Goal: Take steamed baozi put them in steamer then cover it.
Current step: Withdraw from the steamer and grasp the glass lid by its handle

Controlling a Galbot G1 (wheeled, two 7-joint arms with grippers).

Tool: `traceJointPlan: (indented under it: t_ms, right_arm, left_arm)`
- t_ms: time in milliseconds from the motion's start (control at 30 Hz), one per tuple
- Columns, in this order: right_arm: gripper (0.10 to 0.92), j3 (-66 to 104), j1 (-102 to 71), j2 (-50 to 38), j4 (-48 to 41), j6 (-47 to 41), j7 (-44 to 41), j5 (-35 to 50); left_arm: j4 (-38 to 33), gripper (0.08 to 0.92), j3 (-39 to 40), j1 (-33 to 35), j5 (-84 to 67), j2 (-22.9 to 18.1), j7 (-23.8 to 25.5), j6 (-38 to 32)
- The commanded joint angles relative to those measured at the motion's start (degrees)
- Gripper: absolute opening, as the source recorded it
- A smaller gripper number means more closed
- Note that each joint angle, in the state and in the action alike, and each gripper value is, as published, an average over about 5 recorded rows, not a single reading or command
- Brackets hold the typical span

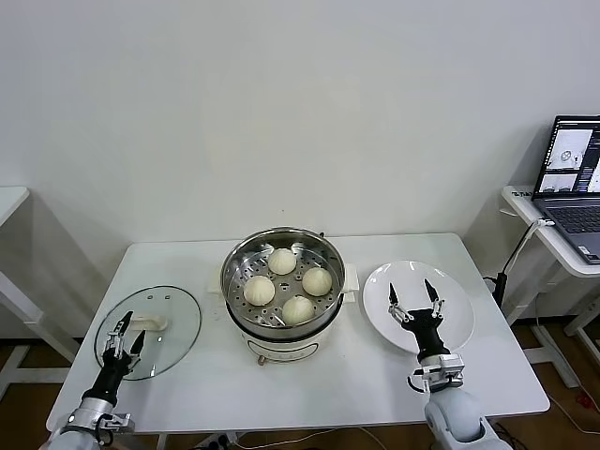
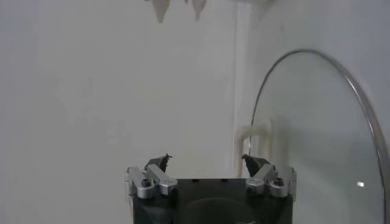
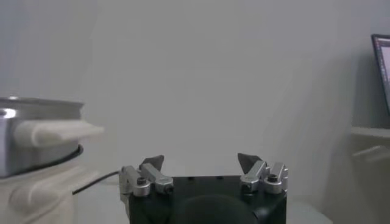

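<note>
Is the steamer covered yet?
No. The steamer stands open with four buns showing; the lid lies on the table.

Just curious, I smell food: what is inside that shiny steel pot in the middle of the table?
Four round cream-white buns sit on a perforated steel tray inside the round stainless-steel pot. Whatever lies beneath the tray is hidden.

Both grippers, left [image 1: 125, 334] and right [image 1: 416, 299], have black pointed fingers, silver screwed brackets, black bodies and grey wrists.
</note>
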Motion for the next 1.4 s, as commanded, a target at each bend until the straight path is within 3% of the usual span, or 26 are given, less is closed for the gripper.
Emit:
traceJointPlan:
  t_ms: [33, 1233, 1400]
  right_arm:
    - [0.823, 1.14, -1.94, 1.67, -0.47, 0.48, -0.37, -1.51]
    - [0.823, 1.10, -2.06, 2.84, -1.08, 0.93, -1.29, -3.45]
    - [0.823, 1.14, -1.86, 2.94, -0.93, 0.95, -1.23, -3.52]
  left_arm:
    - [4.94, 0.823, 0.45, -4.37, 5.96, -0.35, -2.39, 0.30]
    - [11.67, 0.823, 2.34, -11.89, 6.92, -1.29, -0.70, 2.24]
    - [12.17, 0.740, 2.33, -11.91, 6.89, -1.29, 0.26, 2.30]
